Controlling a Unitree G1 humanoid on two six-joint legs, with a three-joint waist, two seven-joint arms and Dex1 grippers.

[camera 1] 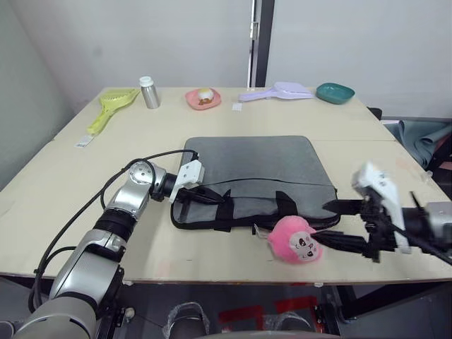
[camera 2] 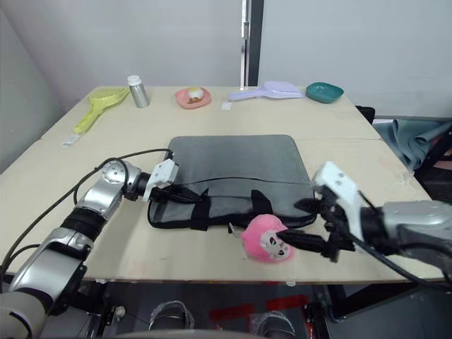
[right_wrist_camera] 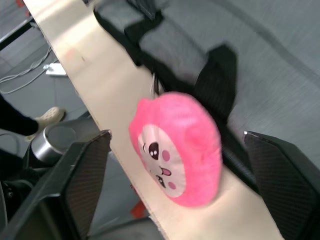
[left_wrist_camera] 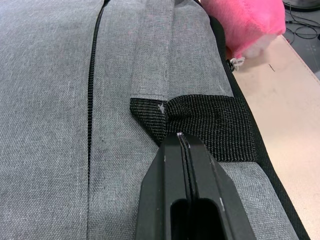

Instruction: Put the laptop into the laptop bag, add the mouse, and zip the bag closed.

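Head view: the laptop bag lies flat mid-table, pink plush toy touching its near edge. Left wrist view: left gripper pinched closed against the bag's handle strap. Right wrist view: right gripper spread wide around the plush

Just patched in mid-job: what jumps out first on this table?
The pink plush toy at the table's near edge, against the front of the dark grey laptop bag, with the right tool open around it. The left tool is shut at the bag's black handle on the near left side. Small items line the far edge, among them a teal bowl.
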